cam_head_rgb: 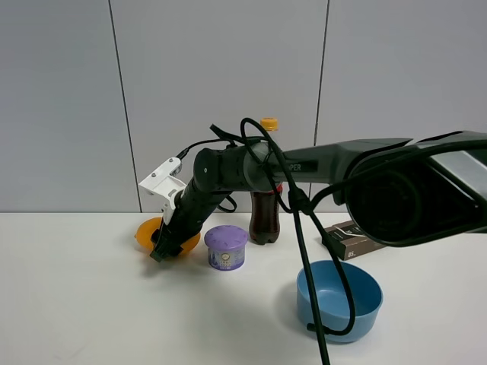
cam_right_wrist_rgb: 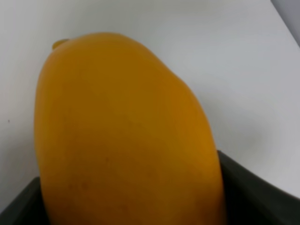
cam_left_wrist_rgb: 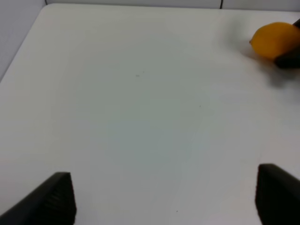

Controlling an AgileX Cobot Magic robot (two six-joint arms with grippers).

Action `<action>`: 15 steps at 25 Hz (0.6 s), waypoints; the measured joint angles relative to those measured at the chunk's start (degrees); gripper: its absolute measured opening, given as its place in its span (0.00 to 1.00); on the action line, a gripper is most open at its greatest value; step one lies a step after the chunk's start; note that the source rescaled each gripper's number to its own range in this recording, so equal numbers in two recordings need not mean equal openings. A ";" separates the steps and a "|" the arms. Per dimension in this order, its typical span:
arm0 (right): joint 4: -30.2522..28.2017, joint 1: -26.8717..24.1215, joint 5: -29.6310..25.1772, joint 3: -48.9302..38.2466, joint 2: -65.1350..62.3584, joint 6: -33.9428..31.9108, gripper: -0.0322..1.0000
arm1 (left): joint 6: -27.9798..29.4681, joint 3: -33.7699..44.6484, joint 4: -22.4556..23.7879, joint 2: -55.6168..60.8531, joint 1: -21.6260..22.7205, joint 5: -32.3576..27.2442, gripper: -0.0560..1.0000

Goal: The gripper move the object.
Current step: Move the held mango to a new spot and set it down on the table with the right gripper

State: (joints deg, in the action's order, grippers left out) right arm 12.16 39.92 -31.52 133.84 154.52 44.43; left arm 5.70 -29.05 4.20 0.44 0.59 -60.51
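Observation:
The yellow-orange mango (cam_head_rgb: 144, 232) lies on the white table (cam_head_rgb: 76, 304) at the left. My right gripper (cam_head_rgb: 169, 245) reaches across from the right and is closed around it, with the black fingers over its middle. In the right wrist view the mango (cam_right_wrist_rgb: 122, 136) fills the frame between the two dark fingers (cam_right_wrist_rgb: 253, 192). My left gripper (cam_left_wrist_rgb: 164, 197) is open and empty over bare table, its fingers (cam_left_wrist_rgb: 51, 199) wide apart. Its view shows the mango (cam_left_wrist_rgb: 274, 40) far off at one corner. The left arm is out of the exterior view.
A small purple-lidded tub (cam_head_rgb: 226, 246) stands just right of the mango. A cola bottle (cam_head_rgb: 265, 213) stands behind it. A blue bowl (cam_head_rgb: 338, 300) sits at the front right, with a black cable (cam_head_rgb: 304, 251) hanging beside it. A dark box (cam_head_rgb: 350, 239) lies behind the bowl.

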 joint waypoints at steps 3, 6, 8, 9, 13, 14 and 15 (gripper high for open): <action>1.02 0.00 0.00 0.00 -0.07 -0.11 0.03 | 0.00 0.00 0.00 0.00 0.00 0.00 1.00; 2.02 0.00 -0.33 0.00 -1.22 -0.06 0.03 | 0.00 0.00 0.00 0.00 0.00 0.00 1.00; 2.97 0.00 -0.63 -0.06 -2.88 -0.06 0.03 | 0.00 0.00 0.00 0.00 0.00 0.00 1.00; 3.37 0.00 -0.93 -0.06 -4.21 -0.06 0.03 | 0.00 0.00 0.00 0.00 0.00 0.00 1.00; 6.27 0.00 -4.58 -0.06 -10.47 0.75 0.03 | 0.00 0.00 0.00 0.00 0.00 0.00 1.00; 7.16 0.00 -6.29 -0.06 -12.21 1.34 0.03 | 0.00 0.00 0.00 0.00 0.00 0.00 1.00; 7.85 0.00 -7.93 -0.06 -13.73 1.70 0.03 | 0.00 0.00 0.00 0.00 0.00 0.00 1.00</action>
State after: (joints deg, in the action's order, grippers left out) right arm 20.01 39.92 -39.45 133.79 140.79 46.14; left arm 5.70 -29.05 4.20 0.44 0.59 -60.51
